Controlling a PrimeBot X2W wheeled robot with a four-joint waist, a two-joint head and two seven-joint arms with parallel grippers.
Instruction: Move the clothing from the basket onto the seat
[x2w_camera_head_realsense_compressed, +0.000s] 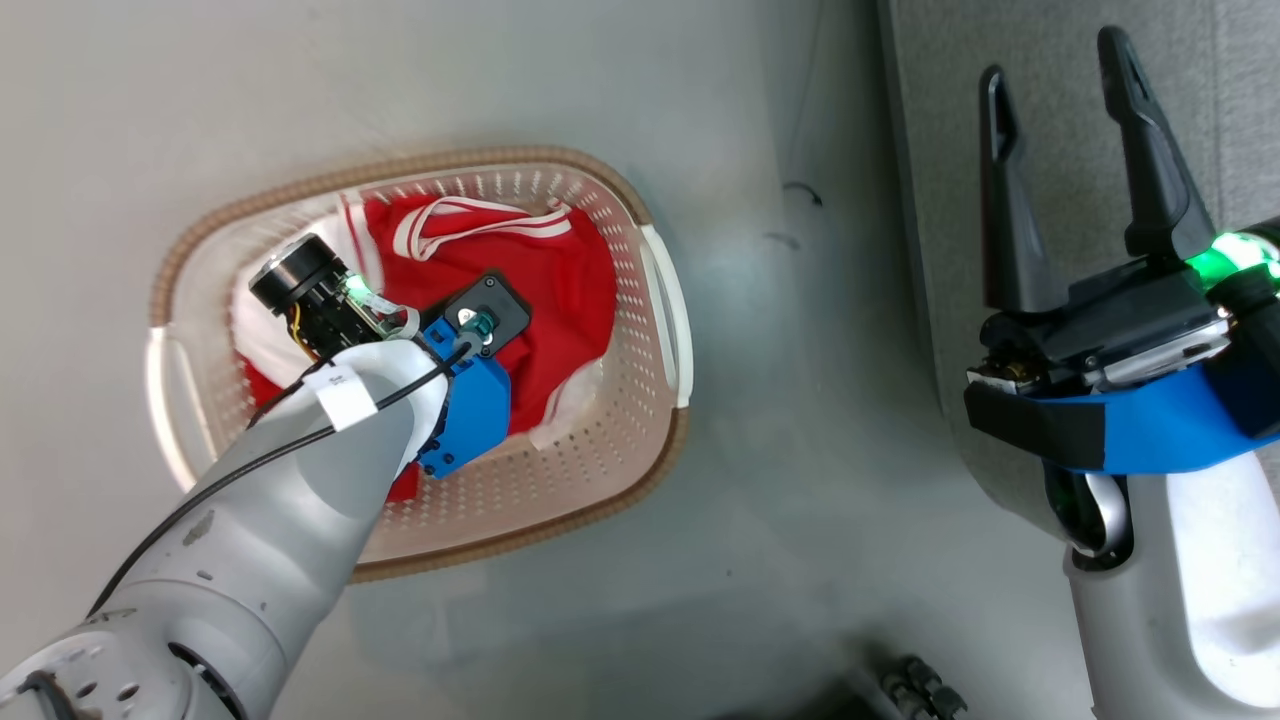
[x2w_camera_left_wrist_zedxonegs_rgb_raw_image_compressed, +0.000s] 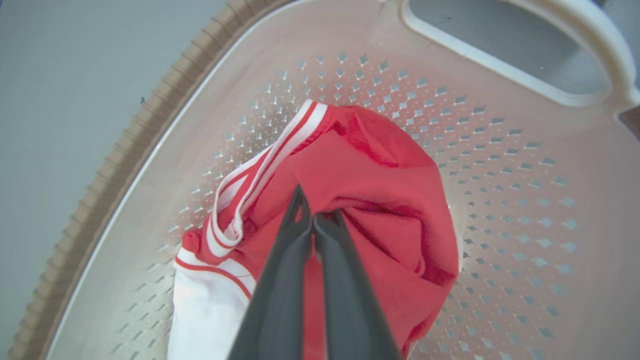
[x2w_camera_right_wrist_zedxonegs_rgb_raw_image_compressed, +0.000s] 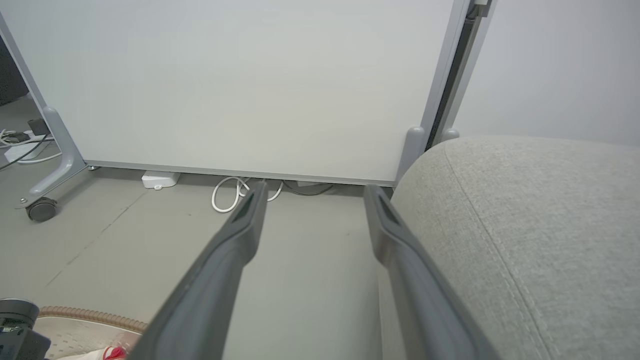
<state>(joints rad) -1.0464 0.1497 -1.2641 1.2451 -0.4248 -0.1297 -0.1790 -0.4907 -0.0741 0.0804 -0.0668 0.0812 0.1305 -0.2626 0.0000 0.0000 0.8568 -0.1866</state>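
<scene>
Red sports clothing (x2w_camera_left_wrist_zedxonegs_rgb_raw_image_compressed: 385, 200) with white stripes and a white panel lies crumpled in the bottom of a cream plastic laundry basket (x2w_camera_head_realsense_compressed: 600, 470). It fills most of the basket floor in one heap, and how many pieces it holds cannot be told.

The cloth looks thin, light and limp. It should bunch and drape rather than keep any shape, and a loose end could drag on the basket's brown rim on the way out. A thick fold near the middle of the heap looks a safer hold than the striped edge, which might slip free.

The left gripper (x2w_camera_left_wrist_zedxonegs_rgb_raw_image_compressed: 312, 220) reaches down at a slant into the basket. Its two dark fingers are pressed together at the tips, and red fabric puckers around them, so it appears to be pinching a fold near the heap's centre.

The basket stands on a grey floor (x2w_camera_head_realsense_compressed: 800, 420). Apart from the clothing and the arm inside it, nothing else can be seen in the basket.

To the right, near the basket, is the light grey upholstered seat (x2w_camera_right_wrist_zedxonegs_rgb_raw_image_compressed: 525, 225), with no clothing on the part in view. The right gripper (x2w_camera_head_realsense_compressed: 1062, 80) hovers at its edge with fingers spread apart, holding nothing. Behind the seat stands a pale wheeled partition (x2w_camera_right_wrist_zedxonegs_rgb_raw_image_compressed: 240, 85), with white cables (x2w_camera_right_wrist_zedxonegs_rgb_raw_image_compressed: 230, 192) at its foot.
</scene>
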